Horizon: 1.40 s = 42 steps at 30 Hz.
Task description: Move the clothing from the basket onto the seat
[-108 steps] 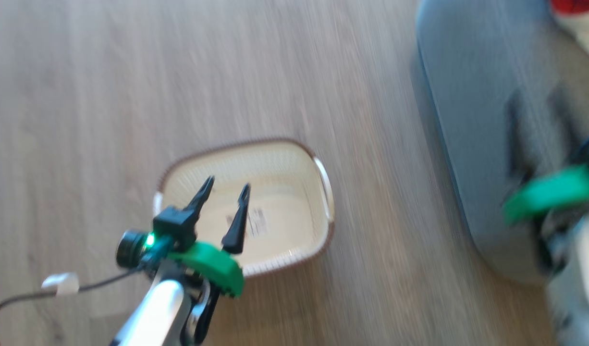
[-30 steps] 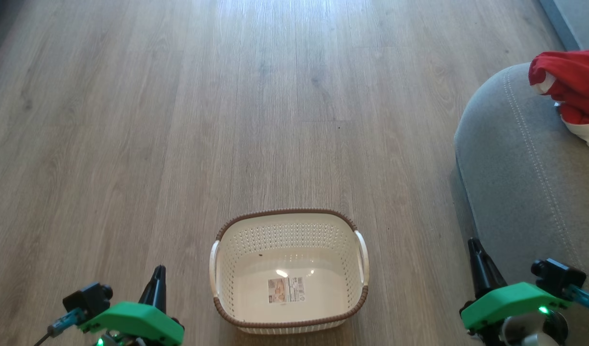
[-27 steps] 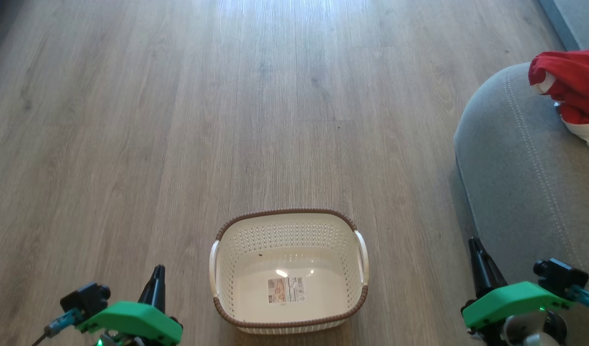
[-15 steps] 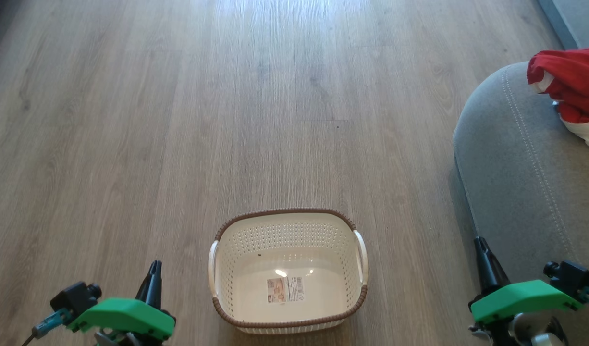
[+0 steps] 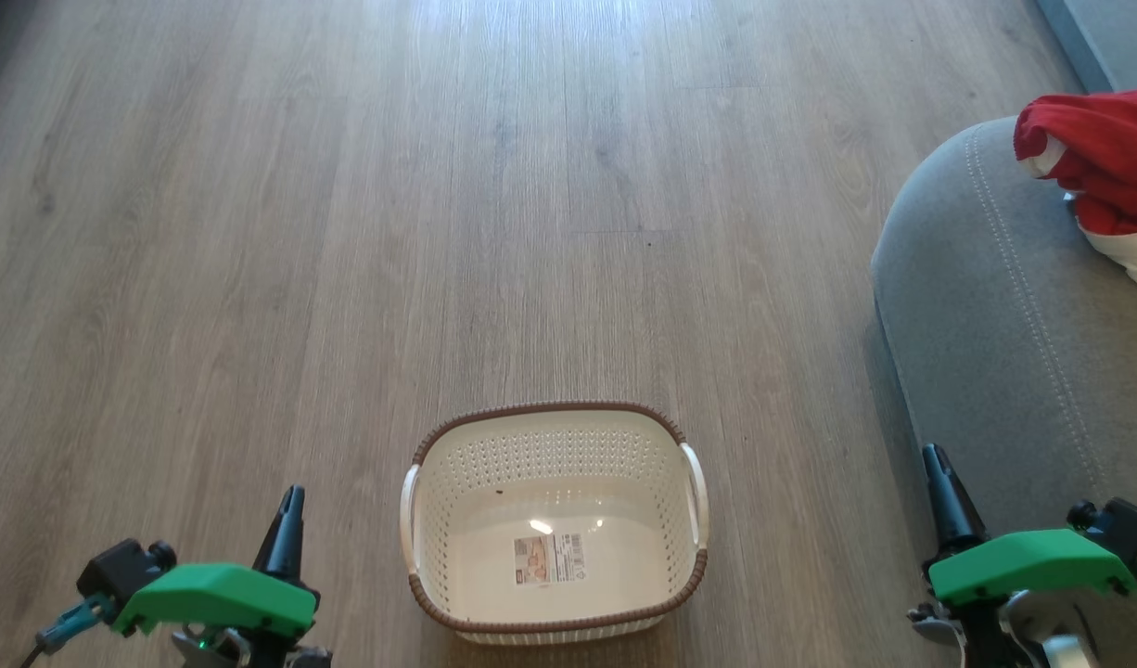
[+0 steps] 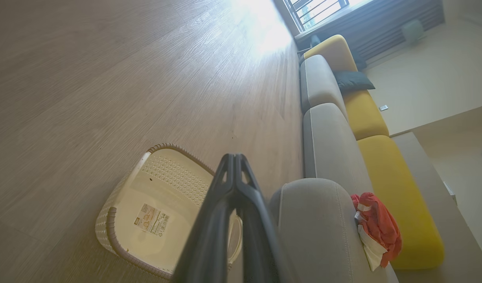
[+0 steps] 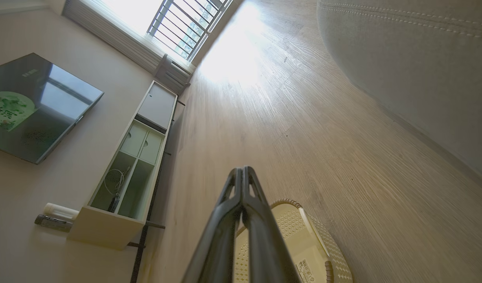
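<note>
Both left gripper (image 5: 288, 510) and right gripper (image 5: 938, 473), fingers together, should simply park: laundry basket (image 5: 550, 407) empty, clothing (image 5: 1097, 148) on seat (image 5: 986, 325), two o'clock.

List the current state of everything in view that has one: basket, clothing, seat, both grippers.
basket: upright on the floor, empty apart from its label sticker.
clothing: out of the basket, bunched in a heap on the seat.
seat: holding the clothing near its rounded corner.
left gripper: shut, holding nothing, to the left of the basket.
right gripper: shut, holding nothing, between basket and seat.
</note>
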{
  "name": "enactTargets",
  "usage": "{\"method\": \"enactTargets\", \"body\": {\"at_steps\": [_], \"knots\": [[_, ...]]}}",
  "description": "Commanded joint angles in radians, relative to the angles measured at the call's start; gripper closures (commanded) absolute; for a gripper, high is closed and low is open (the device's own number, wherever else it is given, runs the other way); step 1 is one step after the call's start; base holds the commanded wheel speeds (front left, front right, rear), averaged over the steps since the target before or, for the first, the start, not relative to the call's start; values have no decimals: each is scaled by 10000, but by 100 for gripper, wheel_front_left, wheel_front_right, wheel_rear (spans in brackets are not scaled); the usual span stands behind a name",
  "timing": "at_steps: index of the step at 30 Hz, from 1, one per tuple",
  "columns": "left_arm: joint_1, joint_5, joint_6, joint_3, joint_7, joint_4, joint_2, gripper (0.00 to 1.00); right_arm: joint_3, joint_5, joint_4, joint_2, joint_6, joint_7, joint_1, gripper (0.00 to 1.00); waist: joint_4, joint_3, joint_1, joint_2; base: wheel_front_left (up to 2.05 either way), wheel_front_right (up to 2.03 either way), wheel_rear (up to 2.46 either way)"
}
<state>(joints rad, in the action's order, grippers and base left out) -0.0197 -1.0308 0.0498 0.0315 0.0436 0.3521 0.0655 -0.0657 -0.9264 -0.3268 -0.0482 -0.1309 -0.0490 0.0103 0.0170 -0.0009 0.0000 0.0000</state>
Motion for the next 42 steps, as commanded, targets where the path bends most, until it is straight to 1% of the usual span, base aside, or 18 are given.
{"method": "enactTargets", "body": {"at_steps": [1, 8, 10, 12, 42], "knots": [[-540, -278, 109, -305, -84, -381, 16, 100, 47, -339, 396, -24, 0, 105, 525, 100, -4, 1, 0, 0, 0, 0, 0], [-580, -912, 190, -438, -256, -460, -4, 100, -14, -1087, 445, -24, 0, 280, 577, 100, -23, 5, 0, 0, 0, 0, 0], [-600, -1231, 230, -505, -342, -500, -14, 100, -45, -1463, 470, -24, 0, 368, 603, 100, -33, 8, 0, 0, 0, 0, 0], [-607, -1337, 244, -527, -371, -513, -17, 100, -55, -1588, 478, -24, 0, 398, 612, 100, -36, 8, 0, 0, 0, 0, 0], [-813, -4627, 663, -1216, -1261, -923, -117, 100, -373, -5466, 732, -21, 1, 1306, 882, 100, -135, 32, 0, 0, 0, 0, 0]]}}
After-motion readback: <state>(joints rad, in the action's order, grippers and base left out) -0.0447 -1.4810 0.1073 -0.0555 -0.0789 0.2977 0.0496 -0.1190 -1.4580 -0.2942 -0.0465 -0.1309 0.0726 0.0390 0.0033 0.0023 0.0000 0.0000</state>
